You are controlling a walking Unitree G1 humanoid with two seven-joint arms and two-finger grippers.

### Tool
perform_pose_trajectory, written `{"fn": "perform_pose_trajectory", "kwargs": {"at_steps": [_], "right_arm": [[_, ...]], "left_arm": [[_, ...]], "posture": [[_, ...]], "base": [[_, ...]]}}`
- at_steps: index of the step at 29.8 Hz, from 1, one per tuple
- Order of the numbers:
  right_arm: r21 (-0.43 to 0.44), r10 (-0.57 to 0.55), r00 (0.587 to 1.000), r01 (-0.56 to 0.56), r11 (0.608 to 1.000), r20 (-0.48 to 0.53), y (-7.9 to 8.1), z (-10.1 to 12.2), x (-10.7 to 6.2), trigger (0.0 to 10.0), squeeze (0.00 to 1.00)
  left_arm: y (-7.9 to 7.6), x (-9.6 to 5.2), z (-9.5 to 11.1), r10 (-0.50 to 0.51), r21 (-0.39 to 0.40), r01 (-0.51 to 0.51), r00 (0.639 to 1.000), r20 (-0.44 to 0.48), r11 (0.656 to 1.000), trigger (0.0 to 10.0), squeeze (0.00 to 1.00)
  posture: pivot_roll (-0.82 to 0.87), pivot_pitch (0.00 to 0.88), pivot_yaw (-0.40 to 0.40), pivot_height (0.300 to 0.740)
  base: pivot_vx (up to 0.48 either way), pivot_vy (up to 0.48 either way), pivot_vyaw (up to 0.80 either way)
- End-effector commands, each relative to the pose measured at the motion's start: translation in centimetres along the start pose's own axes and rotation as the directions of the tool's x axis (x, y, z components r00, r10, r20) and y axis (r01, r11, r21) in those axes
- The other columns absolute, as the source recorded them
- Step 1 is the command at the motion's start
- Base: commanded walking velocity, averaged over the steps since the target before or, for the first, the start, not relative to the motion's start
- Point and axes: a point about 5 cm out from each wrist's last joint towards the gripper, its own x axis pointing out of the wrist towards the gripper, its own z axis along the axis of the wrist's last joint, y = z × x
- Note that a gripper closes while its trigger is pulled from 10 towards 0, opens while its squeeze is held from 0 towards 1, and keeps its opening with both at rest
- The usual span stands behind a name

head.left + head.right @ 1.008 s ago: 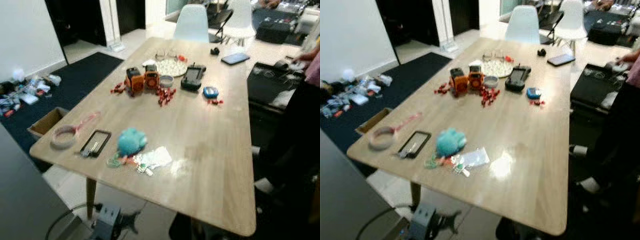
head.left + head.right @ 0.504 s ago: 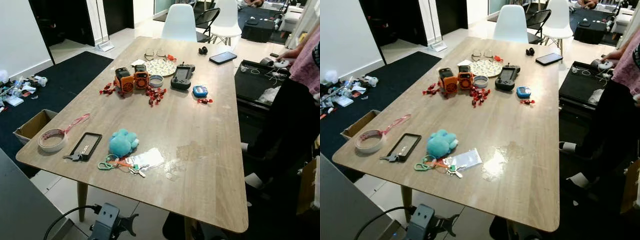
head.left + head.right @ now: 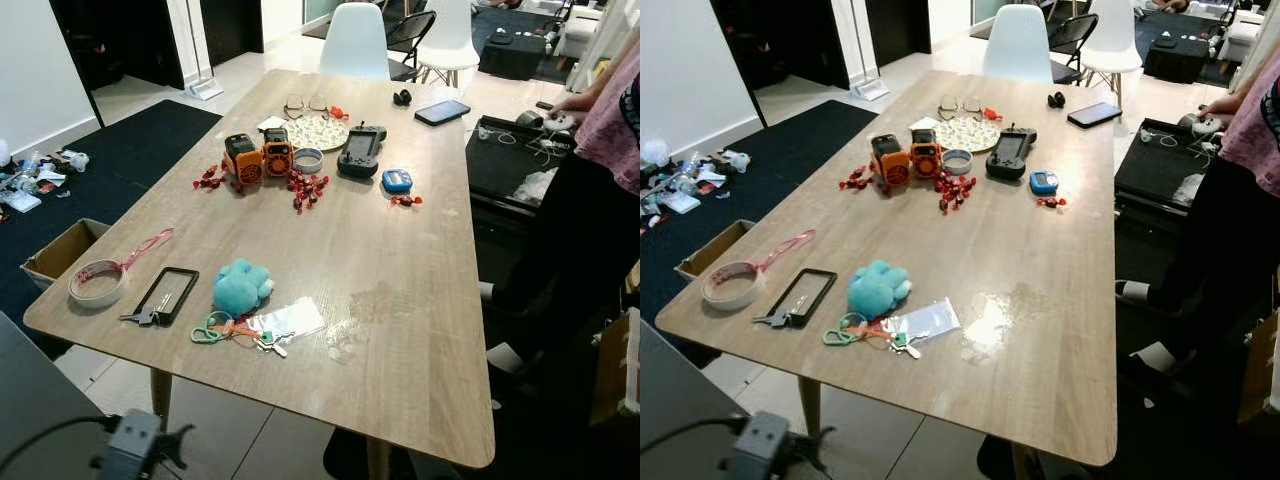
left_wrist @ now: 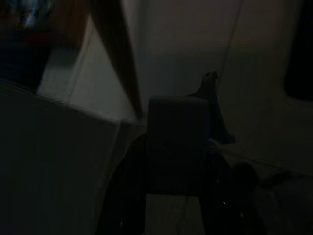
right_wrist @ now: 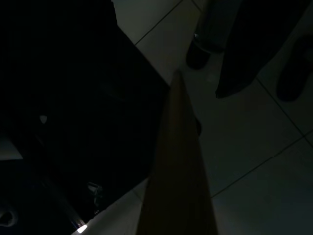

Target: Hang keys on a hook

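On the floor at far left, a cardboard box (image 3: 55, 250) sits beside the dark rug (image 3: 130, 150). The long wooden table (image 3: 400, 330) carries everything else. At its near left corner lies a roll of tape (image 3: 97, 283) with a pink strip trailing from it. Just to the right of that is a black phone-like slab (image 3: 168, 293), with a dark key (image 3: 135, 318) at its near end. Next comes a teal plush toy (image 3: 240, 287). In front of the toy, near the table's front edge, lies the bunch of keys (image 3: 262, 340) on a green ring with an orange tag, touching a clear plastic sleeve (image 3: 290, 320).

Farther back stand two orange toy robots (image 3: 256, 159) among scattered red candies (image 3: 305, 187), then a small bowl (image 3: 308, 160), a patterned plate (image 3: 318, 131) with glasses (image 3: 302, 103) behind it, a black handheld console (image 3: 359, 152), a small blue device (image 3: 397, 180) and a phone (image 3: 443, 111). A white chair (image 3: 358, 42) stands at the far end. At right, a person in a pink top (image 3: 610, 130) stands by the table.

The wrist views are very dark: one shows a wooden table leg (image 5: 178, 166) over floor tiles and a person's shoes (image 5: 203, 46). I cannot tell how either gripper's jaws stand.
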Motion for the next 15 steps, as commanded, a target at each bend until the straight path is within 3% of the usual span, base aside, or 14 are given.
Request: {"fn": "perform_pose_trajectory", "kwargs": {"at_steps": [1,4,5,8,10,11,12,15], "right_arm": [[0.005,0.001,1.000,-0.001,1.000,-0.017,0.1,-0.5,-0.2,10.0,0.00],[0.005,0.001,1.000,-0.001,1.000,-0.017,0.1,-0.5,-0.2,10.0,0.00],[0.006,0.001,1.000,-0.001,1.000,-0.016,0.0,-0.5,-0.2,10.0,0.00],[0.006,0.001,1.000,-0.001,1.000,-0.016,0.0,-0.5,-0.2,10.0,0.00],[0.007,0.000,1.000,0.000,1.000,-0.015,0.0,-0.5,-0.2,10.0,0.00],[0.007,0.000,1.000,0.000,1.000,-0.015,0.0,-0.5,-0.2,10.0,0.00],[0.006,0.001,1.000,0.000,1.000,-0.017,-0.1,-0.5,-0.2,10.0,0.00],[0.003,0.002,1.000,-0.002,1.000,-0.019,-0.1,-0.6,-0.2,10.0,0.00]], "left_arm": [[0.6,-0.7,-0.2,-0.042,0.039,0.042,0.999,0.017,0.998,10.0,0.00],[0.9,-1.5,-0.2,-0.122,0.118,0.115,0.991,0.049,0.986,10.0,0.00],[1.4,-2.4,-0.4,-0.191,0.195,0.178,0.980,0.049,0.965,10.0,0.00],[2.0,-3.1,-0.6,-0.237,0.221,0.222,0.971,0.042,0.950,10.0,0.00],[2.9,-3.7,-0.2,-0.268,0.186,0.250,0.960,0.081,0.950,10.0,0.00],[3.1,-4.2,-0.1,-0.313,0.201,0.291,0.945,0.091,0.936,10.0,0.00],[3.0,-4.8,0.1,-0.402,0.248,0.372,0.912,0.084,0.895,10.0,0.00],[2.5,-5.3,0.2,-0.503,0.325,0.463,0.863,0.044,0.824,10.0,0.00]], "posture": [[0.03,0.066,0.010,0.740],[0.03,0.068,0.009,0.740],[0.03,0.068,0.008,0.740],[0.03,0.068,0.008,0.740],[0.03,0.068,0.008,0.740],[0.03,0.069,0.007,0.740],[0.03,0.070,0.006,0.740],[0.03,0.071,0.004,0.740]], "base": [[0.000,0.000,0.00],[0.000,0.000,0.00],[0.000,0.000,0.00],[0.000,0.000,0.00],[0.000,0.000,0.00],[0.000,0.000,0.00],[0.000,0.000,0.00],[0.000,0.000,0.00]]}}
